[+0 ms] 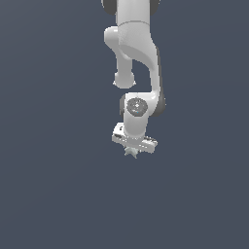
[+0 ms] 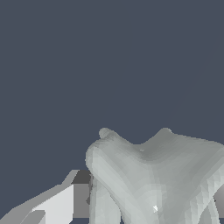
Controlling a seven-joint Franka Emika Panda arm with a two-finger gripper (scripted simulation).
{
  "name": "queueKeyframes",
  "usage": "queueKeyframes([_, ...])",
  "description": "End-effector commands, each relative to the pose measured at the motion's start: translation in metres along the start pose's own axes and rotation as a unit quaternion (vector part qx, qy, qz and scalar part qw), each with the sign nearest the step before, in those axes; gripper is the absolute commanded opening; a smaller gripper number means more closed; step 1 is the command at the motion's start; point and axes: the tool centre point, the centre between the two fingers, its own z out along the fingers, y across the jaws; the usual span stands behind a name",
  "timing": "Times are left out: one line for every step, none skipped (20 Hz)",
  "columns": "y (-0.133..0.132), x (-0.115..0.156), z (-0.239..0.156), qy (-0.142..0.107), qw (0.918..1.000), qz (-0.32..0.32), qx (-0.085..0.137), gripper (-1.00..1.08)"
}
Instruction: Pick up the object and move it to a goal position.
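The object (image 1: 130,152) is a tiny pale grey-green spiky lump sticking out just below the white hand of the arm, near the middle of the exterior view. My gripper (image 1: 132,148) points down and is closed around it. In the wrist view the object (image 2: 153,175) looms large and close, with rounded knobs and ridges. One grey-white finger (image 2: 57,203) lies against its side. The other finger is hidden behind the lump.
A plain dark blue-grey surface (image 1: 48,185) fills both views. The white arm (image 1: 133,44) comes down from the upper middle of the exterior view. No other objects and no goal marker show.
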Motion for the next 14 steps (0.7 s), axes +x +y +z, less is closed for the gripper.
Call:
queueKeyframes([0.000, 0.000, 0.000, 0.000, 1.0000, 0.000, 0.000, -1.00])
queueKeyframes([0.000, 0.001, -0.001, 0.000, 1.0000, 0.000, 0.000, -1.00])
queueKeyframes([0.000, 0.002, -0.002, 0.000, 1.0000, 0.000, 0.000, -1.00])
queueKeyframes([-0.001, 0.003, -0.003, 0.000, 1.0000, 0.000, 0.000, -1.00])
queueKeyframes([-0.001, 0.004, -0.005, 0.000, 1.0000, 0.000, 0.000, -1.00])
queueKeyframes([-0.001, 0.006, -0.007, 0.000, 1.0000, 0.000, 0.000, -1.00])
queueKeyframes([-0.002, 0.009, -0.010, 0.000, 1.0000, 0.000, 0.000, -1.00])
queueKeyframes([-0.003, 0.011, -0.013, 0.000, 1.0000, 0.000, 0.000, -1.00])
queueKeyframes([-0.003, 0.014, -0.017, 0.000, 1.0000, 0.000, 0.000, -1.00])
queueKeyframes([-0.004, 0.017, -0.020, 0.000, 1.0000, 0.000, 0.000, -1.00])
queueKeyframes([-0.005, 0.021, -0.024, 0.000, 1.0000, 0.000, 0.000, -1.00])
queueKeyframes([-0.006, 0.025, -0.029, 0.000, 1.0000, 0.000, 0.000, -1.00])
queueKeyframes([-0.007, 0.029, -0.034, 0.000, 1.0000, 0.000, 0.000, -1.00])
queueKeyframes([-0.008, 0.033, -0.038, 0.000, 1.0000, 0.000, 0.000, -1.00])
